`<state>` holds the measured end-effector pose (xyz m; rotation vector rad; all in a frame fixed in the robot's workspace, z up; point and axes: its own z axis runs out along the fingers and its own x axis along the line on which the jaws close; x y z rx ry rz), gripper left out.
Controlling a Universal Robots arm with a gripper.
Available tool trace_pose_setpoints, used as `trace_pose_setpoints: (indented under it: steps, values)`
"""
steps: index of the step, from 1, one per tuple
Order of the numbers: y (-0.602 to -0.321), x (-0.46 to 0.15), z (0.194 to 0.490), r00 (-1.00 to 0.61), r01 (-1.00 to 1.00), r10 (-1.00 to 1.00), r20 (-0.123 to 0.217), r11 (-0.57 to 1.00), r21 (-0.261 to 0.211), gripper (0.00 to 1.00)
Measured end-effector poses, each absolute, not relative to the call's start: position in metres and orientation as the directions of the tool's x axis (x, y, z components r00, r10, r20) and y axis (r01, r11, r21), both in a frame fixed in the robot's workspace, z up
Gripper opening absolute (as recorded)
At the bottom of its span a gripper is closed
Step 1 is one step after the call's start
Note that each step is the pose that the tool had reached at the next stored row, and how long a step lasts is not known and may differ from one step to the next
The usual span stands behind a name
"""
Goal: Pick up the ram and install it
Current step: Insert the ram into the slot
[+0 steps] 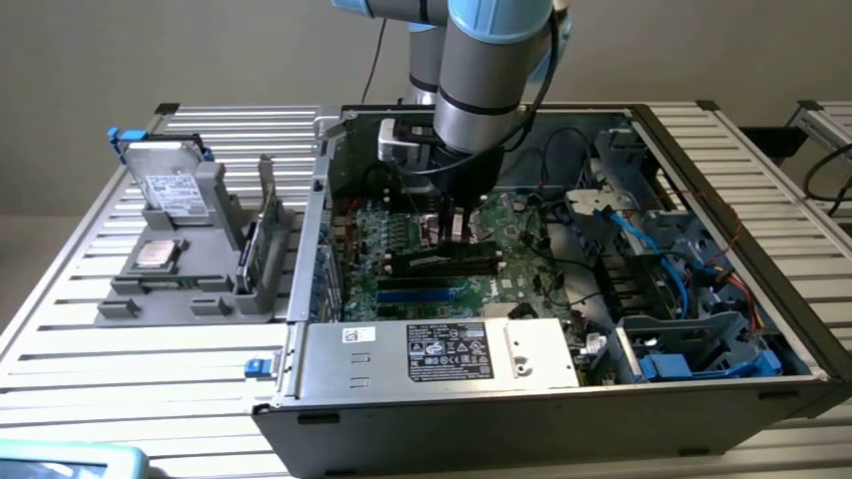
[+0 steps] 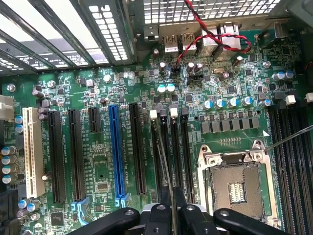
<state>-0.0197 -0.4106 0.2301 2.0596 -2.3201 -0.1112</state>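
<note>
My gripper (image 1: pixel 460 232) reaches down into the open computer case (image 1: pixel 533 419), low over the motherboard (image 1: pixel 399 239). In the wrist view its two fingertips (image 2: pixel 165 208) stand close together, shut on the ram (image 2: pixel 165 161). There the ram is seen edge-on as a thin dark strip running away from the gripper (image 2: pixel 172 205) along the black memory slots (image 2: pixel 187 156). In the exterior view the ram (image 1: pixel 446 261) lies as a long dark bar just under the gripper, level and along the slots. I cannot tell whether it touches a slot.
An empty processor socket (image 2: pixel 237 183) sits beside the slots. Red and black cables (image 2: pixel 210 34) cross the board's far edge. The power supply (image 1: pixel 440 349) fills the case front, with a drive cage (image 1: pixel 692 349) on the exterior view's right. A grey tray (image 1: pixel 174 299) outside holds a hard drive (image 1: pixel 174 185), a silver chip (image 1: pixel 158 252) and an expansion card (image 1: pixel 266 235).
</note>
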Motion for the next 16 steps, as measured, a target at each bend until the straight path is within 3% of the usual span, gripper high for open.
trace_pose_setpoints:
  steps: [16]
  values:
    - [-0.4106, -0.0197, 0.2301, -0.119, -0.990, -0.993, -0.020, 0.117, 0.078, 0.14]
